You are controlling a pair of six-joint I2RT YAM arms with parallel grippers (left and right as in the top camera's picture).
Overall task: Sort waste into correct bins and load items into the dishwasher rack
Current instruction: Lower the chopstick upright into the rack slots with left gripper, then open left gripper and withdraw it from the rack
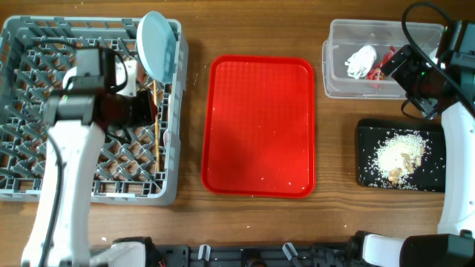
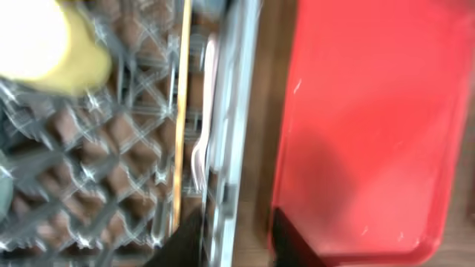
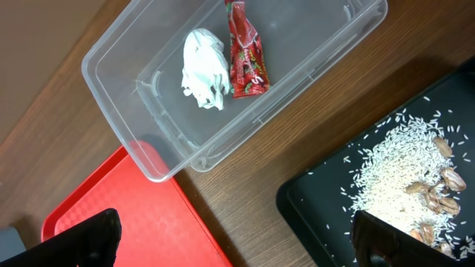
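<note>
We start at the left gripper (image 2: 237,245), low over the right-hand edge of the dishwasher rack (image 1: 22,189); its dark fingers stand a little apart, and we see nothing between them. Just beyond the fingertips the thin wooden chopsticks (image 2: 180,111) lie along the lattice; the white plastic fork (image 2: 202,148) lies beside them against the rack's wall; further in sits the yellow cup (image 2: 56,44). The light blue plate (image 1: 157,43) stands on edge at the rack's far right corner; the arm hides much of the rack, so we cannot make out any bowls.

We judge the step in hand to be the release of cutlery into the rack. To do it well we want the fingers clear of both chopsticks and fork before any lift; then a straight rise, so that no fingertip catches a peg or tips the plate.

Further right the red serving tray (image 1: 260,126) carries only a few specks; loading looks close to done. Farthest off, the right gripper (image 3: 245,245) hangs spread wide and empty above the table (image 1: 193,222), between the bins. The clear tub (image 3: 304,44) holds the crumpled tissue (image 3: 204,70) and the red wrapper (image 3: 245,55) side by side; the black tray (image 3: 319,200) holds scattered rice (image 3: 393,170) and brown nuts (image 3: 438,185).
</note>
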